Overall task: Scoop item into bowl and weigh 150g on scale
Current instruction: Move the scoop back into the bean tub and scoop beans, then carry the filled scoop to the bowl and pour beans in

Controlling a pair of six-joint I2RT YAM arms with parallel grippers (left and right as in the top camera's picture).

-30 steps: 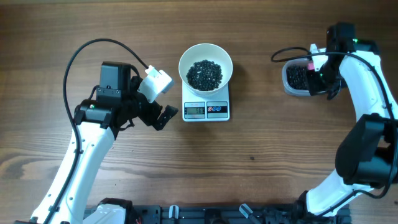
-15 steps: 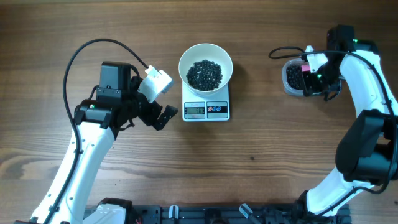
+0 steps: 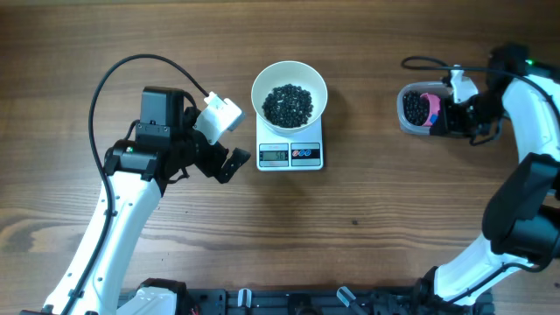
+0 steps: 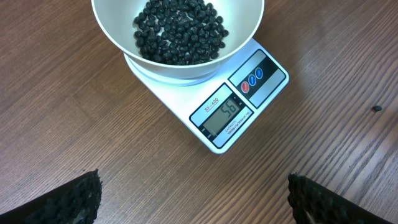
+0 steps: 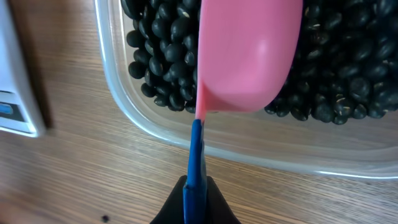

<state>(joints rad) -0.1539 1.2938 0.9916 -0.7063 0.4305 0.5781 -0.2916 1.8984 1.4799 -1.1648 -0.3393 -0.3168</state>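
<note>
Our right fingers (image 5: 173, 216) clench the scoop (image 5: 249, 50) (left fingers (image 4: 62, 202) released); we should dig deep, then carry level toward 9 o'clock.

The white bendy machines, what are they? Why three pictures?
They are two robot arms at a wooden table. One picture looks down from above; the other two come from cameras on each arm's wrist. A white bowl of black beans sits on a small kitchen scale. A clear tub holds more beans. The right gripper is pinched shut on the blue handle of a pink scoop over that tub. The left gripper is open, holding nothing, near the scale.
</note>
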